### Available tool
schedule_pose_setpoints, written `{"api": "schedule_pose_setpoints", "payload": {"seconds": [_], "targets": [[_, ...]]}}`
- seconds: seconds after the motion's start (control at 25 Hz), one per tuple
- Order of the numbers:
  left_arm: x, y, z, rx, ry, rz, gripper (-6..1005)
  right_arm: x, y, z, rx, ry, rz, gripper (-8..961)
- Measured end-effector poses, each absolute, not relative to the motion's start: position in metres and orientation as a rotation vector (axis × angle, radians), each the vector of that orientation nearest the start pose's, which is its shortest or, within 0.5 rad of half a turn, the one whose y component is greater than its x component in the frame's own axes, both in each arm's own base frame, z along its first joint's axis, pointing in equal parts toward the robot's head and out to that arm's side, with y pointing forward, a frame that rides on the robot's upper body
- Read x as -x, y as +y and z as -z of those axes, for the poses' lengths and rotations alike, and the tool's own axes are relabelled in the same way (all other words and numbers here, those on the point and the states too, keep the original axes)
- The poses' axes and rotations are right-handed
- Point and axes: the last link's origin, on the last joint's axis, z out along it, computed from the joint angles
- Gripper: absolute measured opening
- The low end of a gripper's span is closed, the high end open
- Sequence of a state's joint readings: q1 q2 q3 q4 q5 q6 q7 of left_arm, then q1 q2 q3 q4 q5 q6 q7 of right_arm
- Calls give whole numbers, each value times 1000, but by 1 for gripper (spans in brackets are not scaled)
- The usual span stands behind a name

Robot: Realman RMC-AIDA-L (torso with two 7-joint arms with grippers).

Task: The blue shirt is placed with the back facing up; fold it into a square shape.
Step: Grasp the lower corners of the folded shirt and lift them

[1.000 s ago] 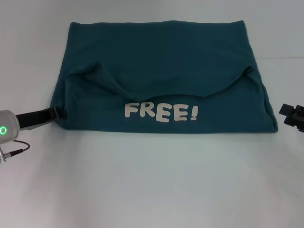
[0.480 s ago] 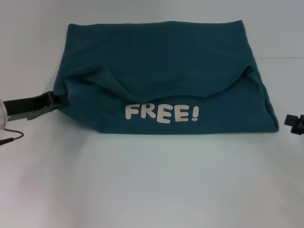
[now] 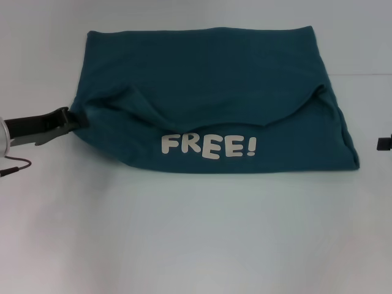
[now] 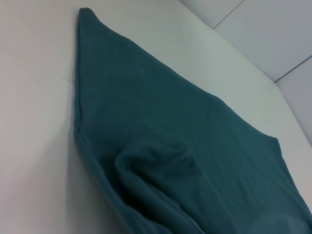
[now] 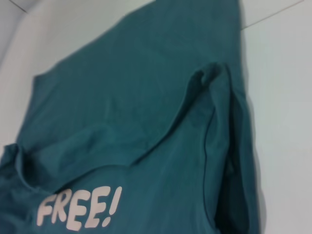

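Note:
The blue shirt [image 3: 208, 79] lies folded on the white table [image 3: 196, 233], its near flap turned over so the white "FREE!" lettering [image 3: 208, 146] faces up. My left gripper [image 3: 69, 117] is at the shirt's left edge, shut on the cloth near the lower left corner, which is drawn up and inward. In the left wrist view the shirt [image 4: 170, 136] shows plain, with a raised fold close by. Only a sliver of my right gripper [image 3: 386, 143] shows at the right border, apart from the shirt. The right wrist view shows the shirt [image 5: 146, 97] and its lettering [image 5: 78, 209].
Bare white tabletop lies all around the shirt, with a wide stretch in front of it. A thin cable [image 3: 15, 166] hangs by my left arm. A faint seam [image 3: 361, 75] in the surface runs behind the shirt's right side.
My left gripper has risen at the shirt's left edge, dragging the lower left corner up and inward. The right gripper has withdrawn to the right, almost out of the picture.

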State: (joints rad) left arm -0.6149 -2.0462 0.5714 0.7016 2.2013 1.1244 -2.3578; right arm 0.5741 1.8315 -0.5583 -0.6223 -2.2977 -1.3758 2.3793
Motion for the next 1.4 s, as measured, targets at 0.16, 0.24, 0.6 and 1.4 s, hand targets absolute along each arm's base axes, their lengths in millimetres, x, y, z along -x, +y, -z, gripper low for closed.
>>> {"api": "schedule_pose_setpoints", "payload": {"seconds": [0.16, 0.24, 0.6, 1.4], "targets": [[299, 401, -43, 1892, -1686, 643, 14, -329, 383, -104, 2001, 1765, -329, 578], [299, 402, -44, 1893, -1682, 642, 14, -324, 389, -102, 2003, 1755, -293, 577], [300, 403, -45, 1884, -1678, 640, 15, -318, 401, -76, 1996, 1720, -263, 570], [302, 403, -40, 1870, -1687, 638, 17, -311, 409, -31, 1984, 1674, -224, 555]]}}
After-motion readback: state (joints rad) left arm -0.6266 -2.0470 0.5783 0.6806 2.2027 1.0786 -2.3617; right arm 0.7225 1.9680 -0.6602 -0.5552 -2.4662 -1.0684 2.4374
